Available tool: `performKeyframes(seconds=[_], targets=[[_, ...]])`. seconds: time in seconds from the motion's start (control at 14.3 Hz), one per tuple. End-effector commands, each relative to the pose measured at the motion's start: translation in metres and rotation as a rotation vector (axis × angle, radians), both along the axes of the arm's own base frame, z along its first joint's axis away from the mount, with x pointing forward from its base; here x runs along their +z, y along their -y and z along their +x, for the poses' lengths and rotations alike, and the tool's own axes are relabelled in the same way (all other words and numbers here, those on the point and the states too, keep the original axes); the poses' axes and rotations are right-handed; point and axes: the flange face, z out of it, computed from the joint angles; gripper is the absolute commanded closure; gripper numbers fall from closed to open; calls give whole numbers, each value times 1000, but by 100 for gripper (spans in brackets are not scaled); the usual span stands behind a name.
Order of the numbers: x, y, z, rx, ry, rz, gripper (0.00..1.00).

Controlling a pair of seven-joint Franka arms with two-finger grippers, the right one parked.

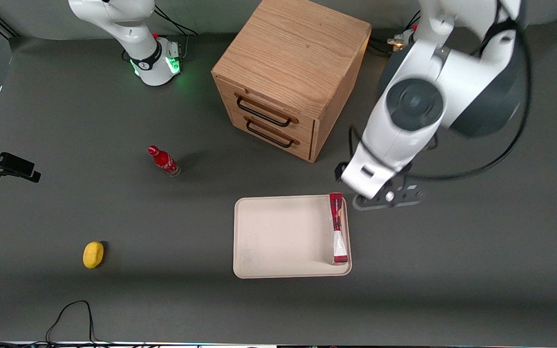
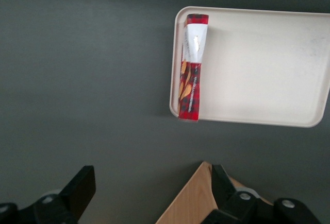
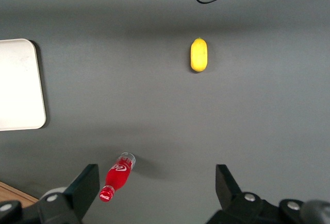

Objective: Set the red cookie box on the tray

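The red cookie box (image 1: pixel 338 227) lies on the tray's (image 1: pixel 278 232) edge; light, stiff, best pinched mid-length. The gripper (image 2: pixel 149 193) hangs above the table, wide open, empty.

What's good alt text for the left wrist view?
The red cookie box stands on its narrow side on the cream-white tray, right along one short rim. The open gripper hangs empty above the dark table, apart from the tray, with a corner of the wooden drawer cabinet between its fingers.

Glossy red cookie box (image 1: pixel 338 227), matt tray (image 1: pixel 278 237), oak-grained wooden cabinet (image 1: pixel 290 72).
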Motion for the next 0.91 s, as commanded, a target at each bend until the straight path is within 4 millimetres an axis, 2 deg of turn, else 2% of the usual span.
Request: performKeyframes(seconds=[0.0, 0.14, 0.28, 0.42, 0.56, 0.84], targets=[[26, -29, -15, 18, -14, 22, 0], [46, -67, -17, -15, -31, 20, 0], [59, -122, -20, -50, -43, 8, 0], [67, -172, -26, -75, -34, -8, 0], [64, -215, -27, -101, -23, -19, 0], [48, -263, -20, -139, -22, -30, 0]])
